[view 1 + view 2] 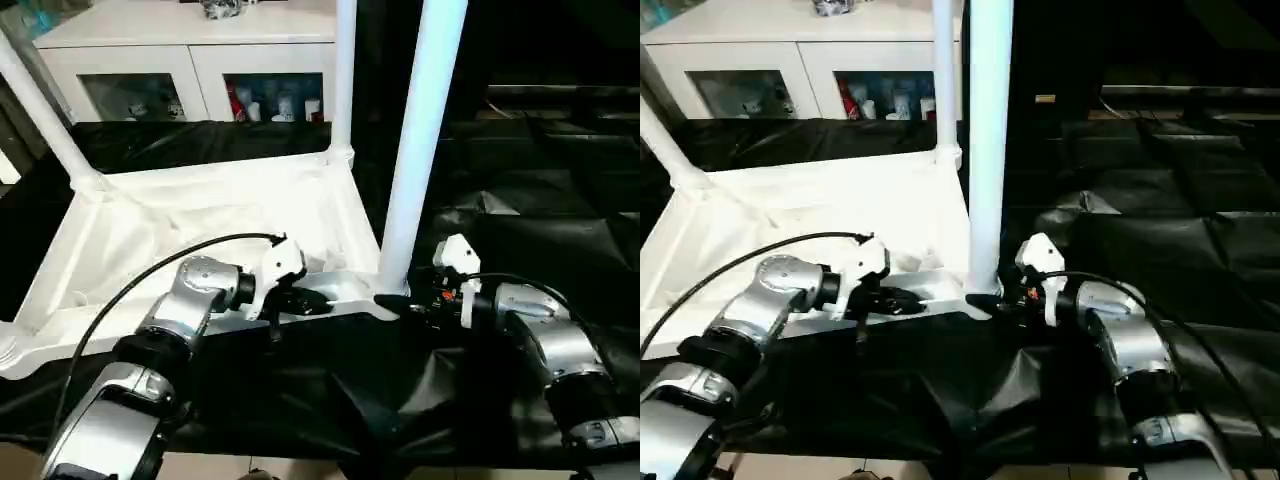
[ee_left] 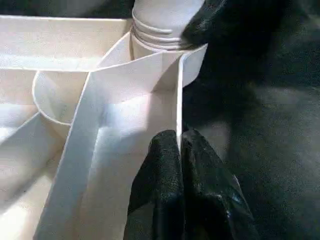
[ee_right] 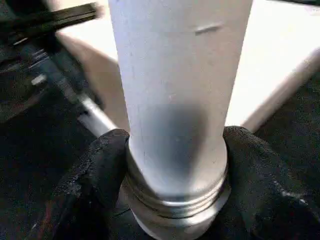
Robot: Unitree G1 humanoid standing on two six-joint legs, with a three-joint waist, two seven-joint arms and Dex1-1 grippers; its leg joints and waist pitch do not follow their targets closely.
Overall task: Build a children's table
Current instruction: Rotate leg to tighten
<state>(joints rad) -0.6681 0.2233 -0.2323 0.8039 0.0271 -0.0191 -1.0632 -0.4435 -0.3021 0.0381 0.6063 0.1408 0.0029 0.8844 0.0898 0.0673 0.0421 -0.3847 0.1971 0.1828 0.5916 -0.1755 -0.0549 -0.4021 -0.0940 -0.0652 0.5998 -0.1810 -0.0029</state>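
Upside-down white tabletop (image 1: 200, 220) on black sheeting, ribbed underside up so corner sockets face upward for legs. Left gripper (image 1: 300, 300) pinched shut on near rim, apparently steadying it. Right gripper (image 3: 175, 165) part open, black fingers (image 3: 100, 165) hugging both sides of threaded base of upright leg (image 1: 420, 140), seated at near corner socket (image 2: 155, 55).

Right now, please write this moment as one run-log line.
left gripper: shut on tabletop rim | right gripper: around leg base | leg: upright in near corner socket
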